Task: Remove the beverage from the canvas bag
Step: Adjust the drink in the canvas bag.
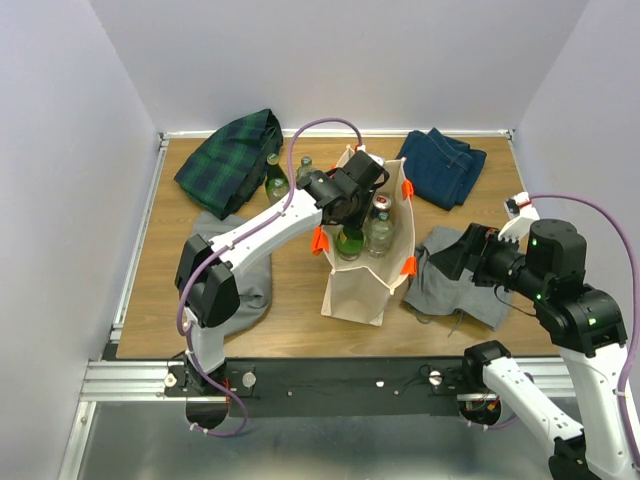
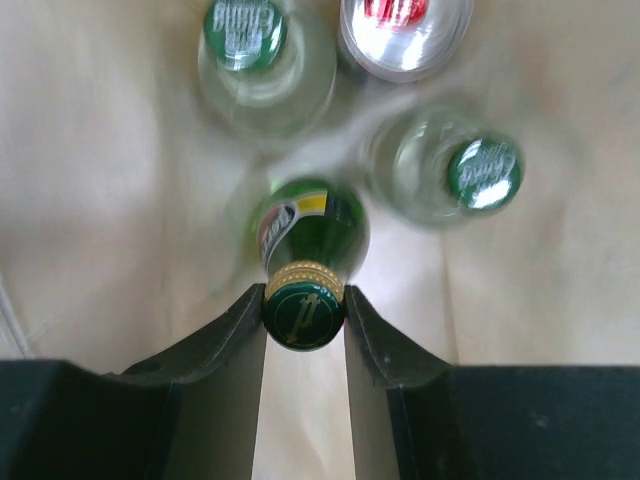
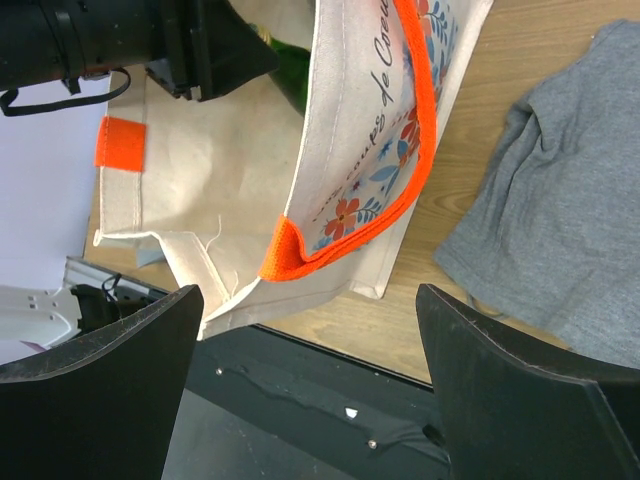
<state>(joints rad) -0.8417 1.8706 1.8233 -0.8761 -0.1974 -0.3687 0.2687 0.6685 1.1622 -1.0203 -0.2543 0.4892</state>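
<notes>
The left end effector (image 2: pixel 303 300) is clenched on the capped neck of the green bottle (image 2: pixel 306 232), which stands directly below it inside the canvas bag (image 1: pixel 356 290). 2 other bottles (image 2: pixel 268 60) and a can crowd just ahead. The right end effector (image 3: pixel 310 296) is spread and empty, with the orange handle (image 3: pixel 400 150) just ahead. Unheld, the bag could be dragged upward or toppled on the surface (image 1: pixel 295 320). The narrow neck grip could also slip.

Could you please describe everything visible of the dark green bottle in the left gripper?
The dark green bottle looks like glass, with a gold neck band, a green cap and a partly yellow label. It stands upright inside the canvas bag, beside two other bottles and a can, its cap pinched by the left gripper.
</notes>
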